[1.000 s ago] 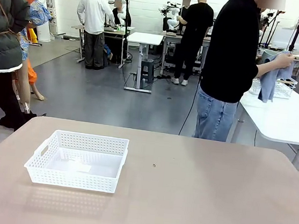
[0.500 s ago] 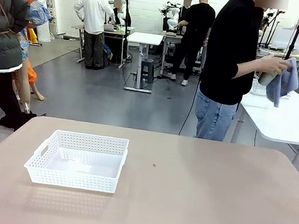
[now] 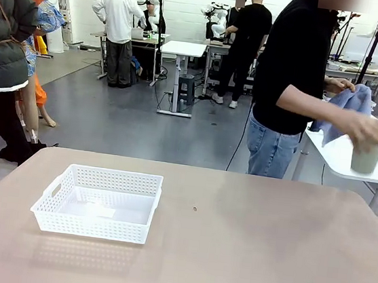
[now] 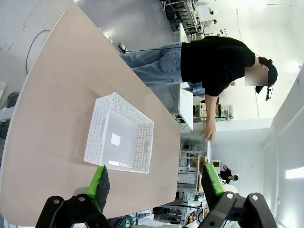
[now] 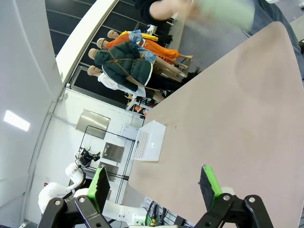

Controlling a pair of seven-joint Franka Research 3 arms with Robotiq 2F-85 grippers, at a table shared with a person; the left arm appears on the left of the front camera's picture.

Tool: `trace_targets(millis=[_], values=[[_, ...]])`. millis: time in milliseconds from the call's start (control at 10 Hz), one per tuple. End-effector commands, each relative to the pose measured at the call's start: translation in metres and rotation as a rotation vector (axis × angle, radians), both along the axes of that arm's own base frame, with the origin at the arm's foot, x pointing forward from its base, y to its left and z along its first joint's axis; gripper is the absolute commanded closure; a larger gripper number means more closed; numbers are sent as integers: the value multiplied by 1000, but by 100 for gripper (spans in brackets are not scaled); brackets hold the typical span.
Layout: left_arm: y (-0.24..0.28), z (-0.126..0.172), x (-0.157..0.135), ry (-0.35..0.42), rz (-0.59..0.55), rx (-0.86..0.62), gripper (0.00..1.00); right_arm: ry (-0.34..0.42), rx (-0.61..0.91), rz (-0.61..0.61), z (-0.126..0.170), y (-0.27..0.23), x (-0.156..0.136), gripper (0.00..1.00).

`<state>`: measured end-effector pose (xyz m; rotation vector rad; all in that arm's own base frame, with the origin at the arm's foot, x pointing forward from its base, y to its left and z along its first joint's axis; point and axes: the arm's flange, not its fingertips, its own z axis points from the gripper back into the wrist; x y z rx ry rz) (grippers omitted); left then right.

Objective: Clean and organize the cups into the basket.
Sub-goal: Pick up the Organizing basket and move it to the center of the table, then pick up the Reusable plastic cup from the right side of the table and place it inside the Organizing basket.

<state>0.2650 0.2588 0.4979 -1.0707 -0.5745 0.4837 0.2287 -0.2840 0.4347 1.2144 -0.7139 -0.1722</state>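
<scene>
White lattice plastic basket [image 3: 96, 203] empty on tan table [image 3: 251, 258], ready for filling; person's hand [image 3: 368, 129] grips pale mint tumbler [image 3: 366, 160], blue cloth [image 3: 340, 107] probably for wiping. Both jaws released.

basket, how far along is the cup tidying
Done: nothing; the shallow white lattice plastic basket holds no cups. In hand: the person grips a pale mint green tumbler and a blue cloth beyond the tan table. Left: placing cups into the basket; the robot's left hand and right hand stand open, holding nothing.
</scene>
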Motion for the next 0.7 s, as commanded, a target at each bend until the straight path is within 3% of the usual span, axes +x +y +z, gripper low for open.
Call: trace_targets(millis=[0,600], values=[[2,1,-1,-8,-10,-8,0,-8,4,1,3,0,-1,0],[2,1,-1,-8,-10,-8,0,-8,4,1,3,0,-1,0]])
